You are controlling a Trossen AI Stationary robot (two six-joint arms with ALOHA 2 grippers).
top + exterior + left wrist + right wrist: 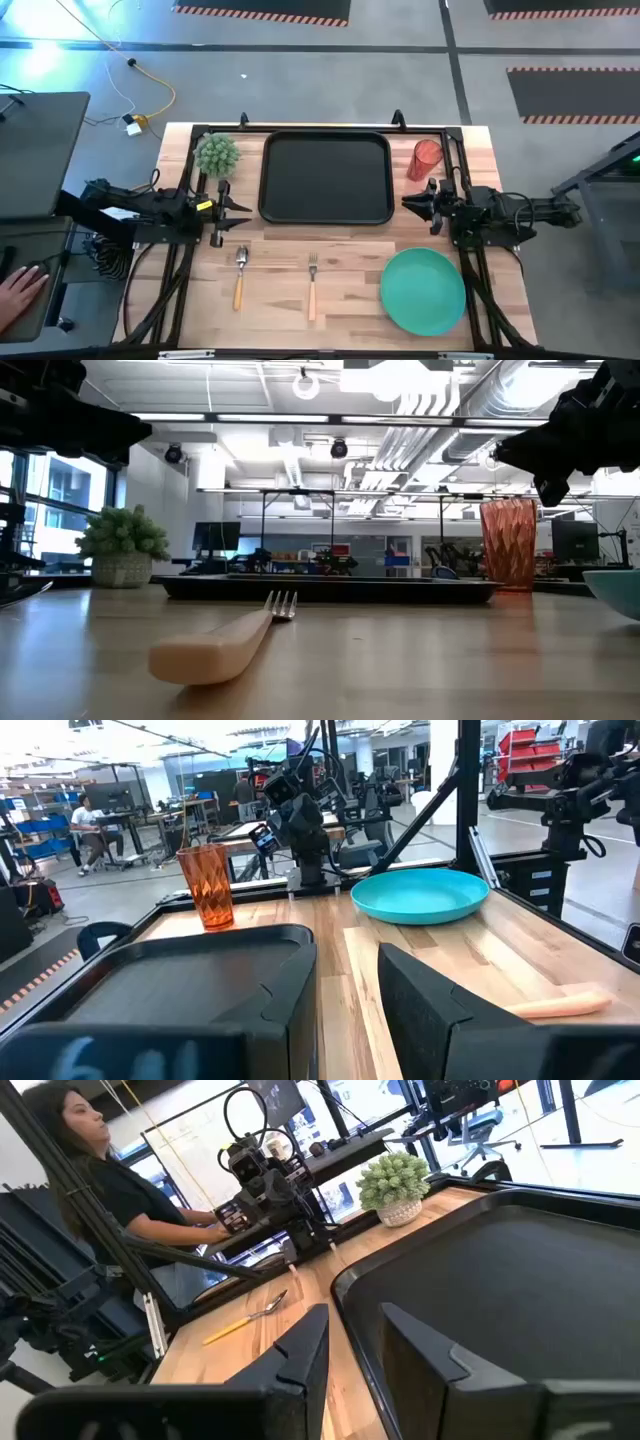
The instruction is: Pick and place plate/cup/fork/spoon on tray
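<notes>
At the tray's left edge, we see the left gripper point(228, 212) with its fingers point(440, 1010) spread apart and holding nothing; its wrist view shows a clear gap of bare wood between them. Opposite it, just off the tray's right edge, the right gripper point(418, 203) also has its fingers point(300, 1355) spread and empty. Both grippers hang above the table point(350, 250); in the low view we make out them as dark shapes cut off at the upper corners, with fingertips visible.

Between the two grippers lies the tray point(326, 177), flat on the wood with nothing on it. The cup point(426, 159) stands upright just beside the tray's right rim, behind the right gripper. The plate point(423, 290) rests at the table's near right, well apart from the tray. The fork point(312, 287) lies near the front centre, tines toward the tray; in the low view its handle is blurred. The spoon point(240, 277) lies to the fork's left, bowl toward the tray. A spiky green plant point(217, 154) sits just beside the tray's left rim.

A person's hand point(18, 292) shows at the left margin, cut off by the edge.
</notes>
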